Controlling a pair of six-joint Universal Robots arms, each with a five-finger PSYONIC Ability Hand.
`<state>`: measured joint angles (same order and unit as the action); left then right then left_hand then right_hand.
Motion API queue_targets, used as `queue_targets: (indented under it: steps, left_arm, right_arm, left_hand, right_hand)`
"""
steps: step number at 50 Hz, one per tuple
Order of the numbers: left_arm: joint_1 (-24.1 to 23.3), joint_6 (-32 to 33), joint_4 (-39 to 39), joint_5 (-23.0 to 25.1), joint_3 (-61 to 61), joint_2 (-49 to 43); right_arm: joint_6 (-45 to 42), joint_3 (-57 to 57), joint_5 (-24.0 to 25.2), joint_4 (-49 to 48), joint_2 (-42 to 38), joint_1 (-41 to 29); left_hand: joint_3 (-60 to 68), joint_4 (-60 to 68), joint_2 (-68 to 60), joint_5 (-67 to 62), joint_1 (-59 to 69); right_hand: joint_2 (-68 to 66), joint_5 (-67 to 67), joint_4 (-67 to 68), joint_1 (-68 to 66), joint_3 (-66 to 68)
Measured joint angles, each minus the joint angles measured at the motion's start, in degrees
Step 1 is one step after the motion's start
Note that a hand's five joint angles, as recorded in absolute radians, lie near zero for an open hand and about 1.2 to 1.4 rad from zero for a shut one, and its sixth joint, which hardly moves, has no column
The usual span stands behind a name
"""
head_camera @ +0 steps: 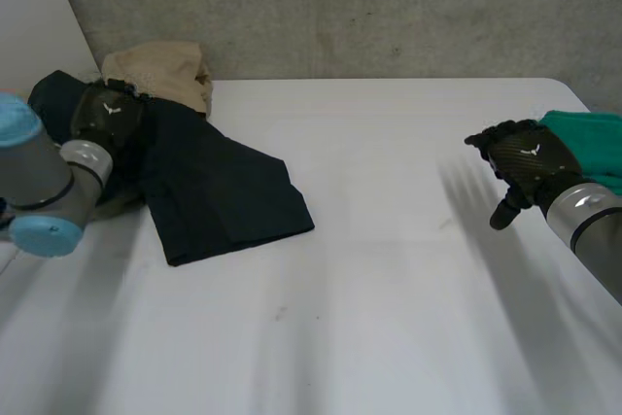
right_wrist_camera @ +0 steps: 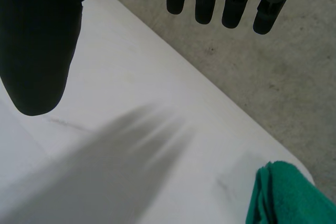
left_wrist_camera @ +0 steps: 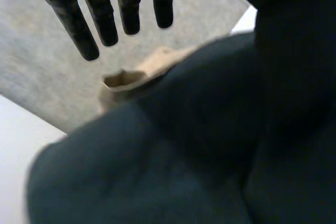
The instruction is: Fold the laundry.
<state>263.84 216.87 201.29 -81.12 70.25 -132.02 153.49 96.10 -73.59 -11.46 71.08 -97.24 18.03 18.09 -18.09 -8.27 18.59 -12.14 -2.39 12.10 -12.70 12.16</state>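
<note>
- The flat white table (head_camera: 389, 318) is bare on the side nearest the robot. This looks like working room kept free for spreading and folding.
- The left arm (head_camera: 39, 182), with grey joints and light-blue caps, reaches in over the table's left side.
- A dark blue-green fabric garment (head_camera: 224, 191) lies on the left half of the table. Its near part is spread flat with fairly straight edges, and its far-left end is bunched. It appears to be the piece in hand for folding.
- The left hand (head_camera: 109, 116) is over that bunched far-left end. Its fingers (left_wrist_camera: 84, 30) are straight and released, holding nothing, and point past the cloth toward the wall. Whether the palm touches the cloth cannot be told. The hand seems placed to take hold of that end.
- The right hand (head_camera: 525, 157) hovers over bare table on the right side, well apart from the dark garment. Its straight fingers (right_wrist_camera: 202, 3) and thumb (right_wrist_camera: 37, 51) are released and grasp nothing, so it is probably waiting.
- A bright green folded cloth (head_camera: 593, 138) sits at the table's right edge just beside the right hand, likely set aside there.
- A beige crumpled cloth (head_camera: 160, 70) lies behind the dark garment at the table's far edge, touching it.
- A grey concrete wall (head_camera: 340, 7) stands behind the table.
- Each hand has a small white mark (head_camera: 530, 151) on its back that cannot be read as letters. No labels show on the cloths.
</note>
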Motion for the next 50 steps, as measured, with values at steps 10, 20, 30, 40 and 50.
queue_targets:
  steps: [10,20,30,40,50]
  left_arm:
    - [-1.6,-0.7,2.8,2.5,-5.8,-6.3]
    - [-13.6,-13.8,9.1,-1.7,2.5,15.6]
    - [-28.7,-28.6,8.7,-3.0,12.3,26.2]
    - [-41.1,-29.3,1.0,-4.5,16.0,13.5]
    - [-39.2,-28.7,-6.4,-7.5,16.1,19.3]
  right_arm:
    - [-0.5,0.3,-0.2,-0.3,-1.2,0.2]
    - [-1.2,0.5,-0.3,-0.3,-0.7,0.5]
    - [-1.2,0.6,-0.3,-0.3,0.0,0.6]
    - [-1.1,0.1,-0.2,-0.2,0.1,0.7]
    - [-1.1,0.0,-0.1,-0.1,0.0,0.7]
  left_hand:
    - [50.0,50.5,-50.3,-48.1,47.2]
    - [50.1,50.5,-50.4,-48.1,47.2]
    - [50.1,50.7,-50.4,-48.1,47.2]
    - [30.3,30.2,-30.2,-29.5,26.5]
    - [-1.9,-2.0,1.7,3.1,-1.9]
  right_hand:
    - [0.0,0.0,0.0,0.0,0.0]
    - [0.0,0.0,0.0,0.0,0.0]
    - [0.0,0.0,0.0,0.0,0.0]
    - [0.0,0.0,0.0,0.0,0.0]
    - [0.0,0.0,0.0,0.0,0.0]
